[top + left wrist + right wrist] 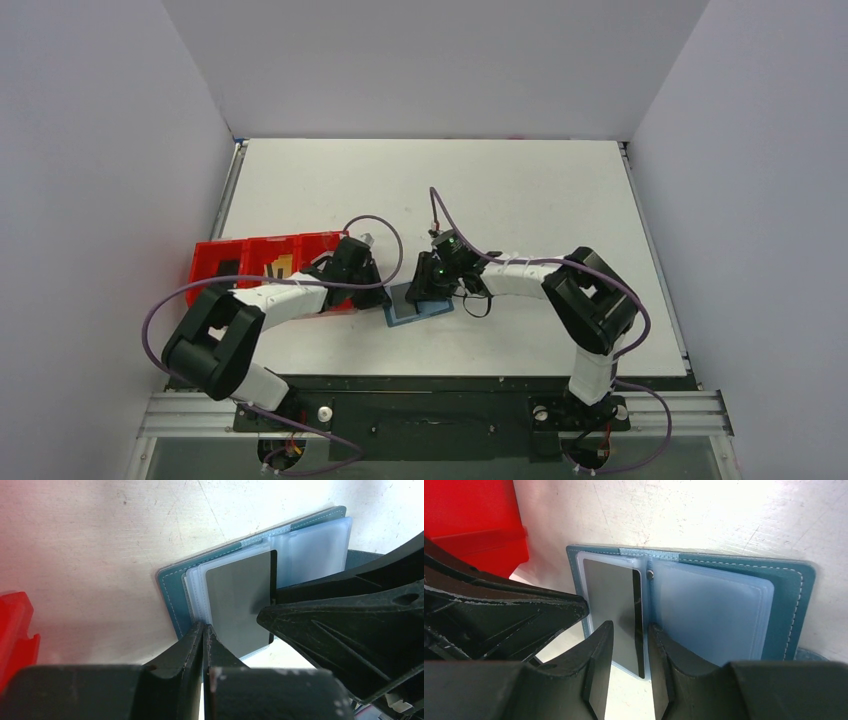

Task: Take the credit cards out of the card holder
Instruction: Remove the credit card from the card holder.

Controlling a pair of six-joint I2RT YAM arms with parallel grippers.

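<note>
The blue card holder (418, 306) lies open on the table between both arms, its clear sleeves (709, 615) fanned out. A dark grey credit card (240, 600) sits in the left sleeve, with its dark edge (638, 625) lifted. My left gripper (205, 629) is shut, its tips pinching the sleeve edge of the card holder (172, 590) beside the grey card. My right gripper (630, 627) is open, its fingers straddling that lifted edge without gripping it. A tan card-like piece (283, 267) lies in the red tray.
The red three-compartment tray (215, 255) stands left of the holder, close behind my left arm, and its corner (474, 520) shows in the right wrist view. The two grippers are almost touching over the holder. White walls close in the table at the back and sides.
</note>
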